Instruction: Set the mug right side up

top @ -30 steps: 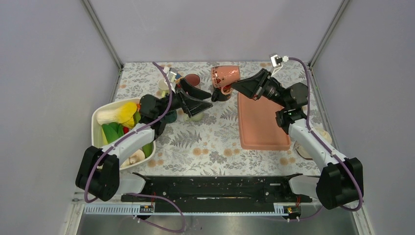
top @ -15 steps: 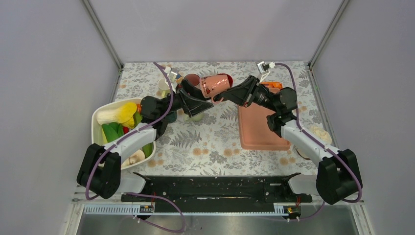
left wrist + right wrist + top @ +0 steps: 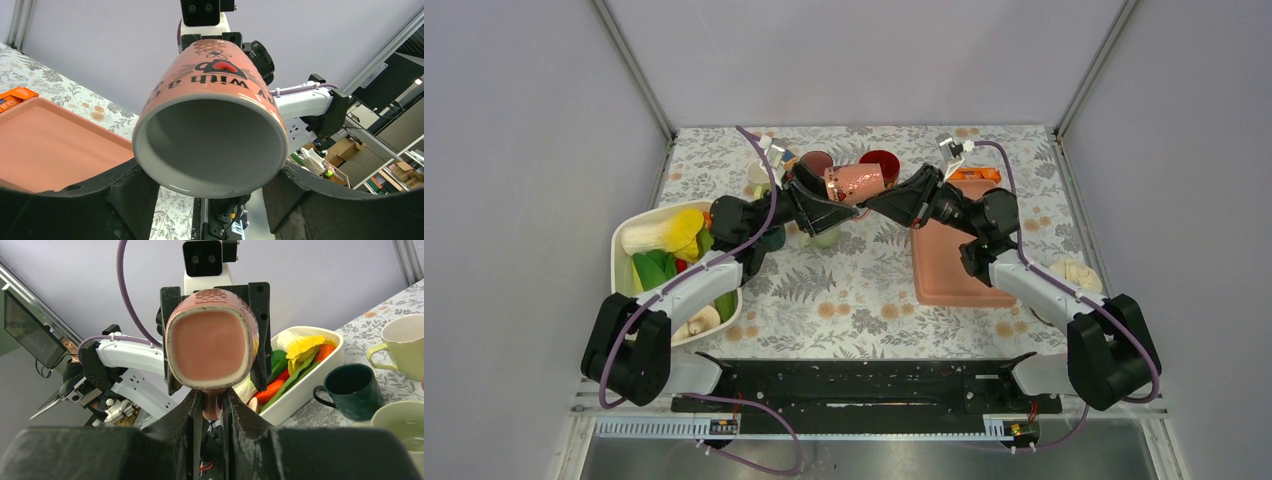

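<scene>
The pink mug (image 3: 856, 183) with dark lettering lies on its side in the air above the table's far middle. My right gripper (image 3: 877, 202) is shut on its handle (image 3: 212, 409), and the right wrist view shows the mug's flat base (image 3: 212, 337). The mug's open mouth (image 3: 210, 135) faces the left wrist camera. My left gripper (image 3: 842, 190) is partly closed, and its fingers (image 3: 127, 200) stand close on either side of the rim end. I cannot tell whether they touch the mug.
A white tub (image 3: 627, 262) of vegetables sits at the left. A pink tray (image 3: 959, 262) lies at the right, with an orange packet (image 3: 972, 174) behind it. A dark green mug (image 3: 350, 390), a cream mug (image 3: 405, 345), a pale green cup (image 3: 400, 425) and a red cup (image 3: 881, 162) stand under and around the grippers.
My right arm has carried the mug left and slightly down, into the space between the left gripper's fingers. The left arm has barely moved.
</scene>
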Robot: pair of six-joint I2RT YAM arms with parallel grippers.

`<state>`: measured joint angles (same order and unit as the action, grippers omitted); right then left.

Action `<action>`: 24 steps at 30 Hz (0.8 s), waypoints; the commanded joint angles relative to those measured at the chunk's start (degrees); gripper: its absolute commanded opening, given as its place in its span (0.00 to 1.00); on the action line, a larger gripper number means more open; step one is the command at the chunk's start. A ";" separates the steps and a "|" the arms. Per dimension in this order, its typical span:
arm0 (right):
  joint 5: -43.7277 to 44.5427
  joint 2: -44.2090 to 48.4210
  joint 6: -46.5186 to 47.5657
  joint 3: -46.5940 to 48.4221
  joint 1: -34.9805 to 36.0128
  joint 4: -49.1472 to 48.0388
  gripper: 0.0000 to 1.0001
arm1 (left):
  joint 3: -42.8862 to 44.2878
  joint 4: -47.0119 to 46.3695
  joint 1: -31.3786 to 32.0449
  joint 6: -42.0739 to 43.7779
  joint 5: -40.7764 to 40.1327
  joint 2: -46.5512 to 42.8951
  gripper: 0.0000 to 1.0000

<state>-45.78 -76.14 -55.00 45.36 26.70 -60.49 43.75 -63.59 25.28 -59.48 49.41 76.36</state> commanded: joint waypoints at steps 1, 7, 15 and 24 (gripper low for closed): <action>1.84 -1.13 2.99 -0.19 1.75 -5.08 0.00 | 2.31 -4.62 0.49 -1.07 1.49 -0.51 0.59; 4.53 -1.76 0.35 0.29 1.95 -6.00 0.00 | 2.18 -4.92 0.48 -0.92 1.78 -0.72 0.70; 4.98 0.49 -3.63 1.23 1.74 -8.92 0.00 | 1.32 -3.39 0.50 0.77 1.62 -1.06 0.93; 6.07 1.65 -5.60 1.14 -0.30 -11.54 0.00 | 1.47 -2.42 0.49 1.04 1.51 -1.02 0.91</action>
<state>-42.46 -77.25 -58.72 45.04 27.35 -64.53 43.75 -63.64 25.61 -59.77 49.78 76.36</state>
